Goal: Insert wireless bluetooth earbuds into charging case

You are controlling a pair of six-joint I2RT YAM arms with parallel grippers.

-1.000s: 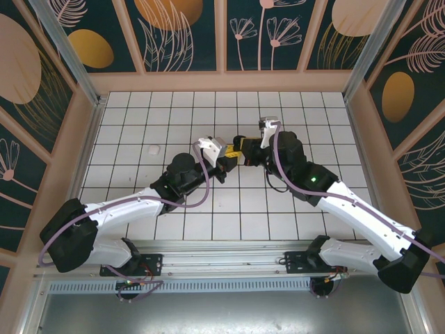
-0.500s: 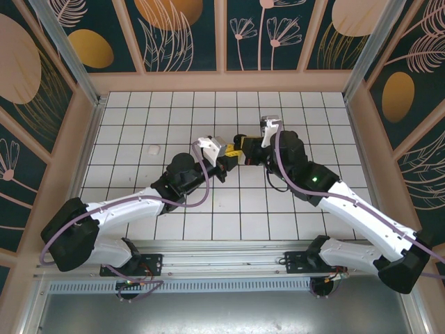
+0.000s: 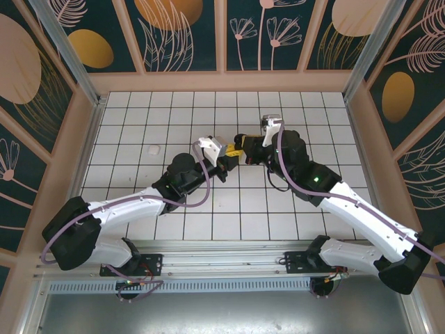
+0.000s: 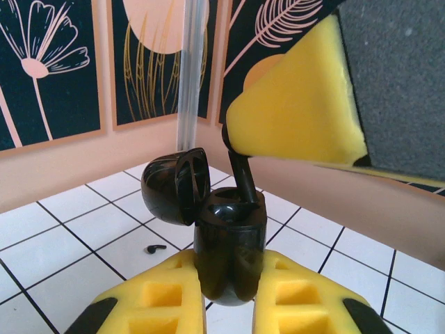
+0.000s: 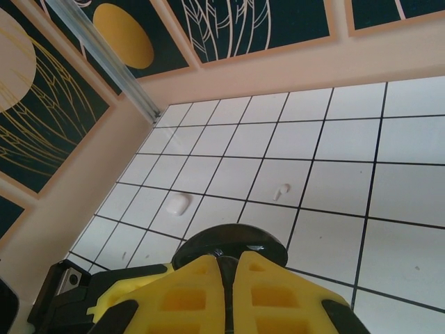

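Black earbud point(image 4: 242, 177): pinched by its upper end in the right end effector point(image 3: 238, 149), stem pointing down into the top of the charging case point(image 4: 229, 243). Whether it is seated cannot be told.
Charging case: black, upright, lid hinged open to the left, clamped between the fingers of the left end effector point(image 3: 228, 161), held above the tiles.
Both end effectors meet mid-surface.
Loose black earbud point(image 4: 156, 248) lies on a tile behind the case.
White earbud point(image 5: 281, 189) and a white rounded piece point(image 5: 179, 203) lie near each other, well apart from the arms, on the left side.
Surface point(image 3: 320, 118): white tiles, dark grout.
Walls point(image 3: 222, 82): peach rim, dark leaf-and-flower panels above; a metal post point(image 3: 66, 52) at the far-left corner.
Open tiles along the far rows and the right edge.
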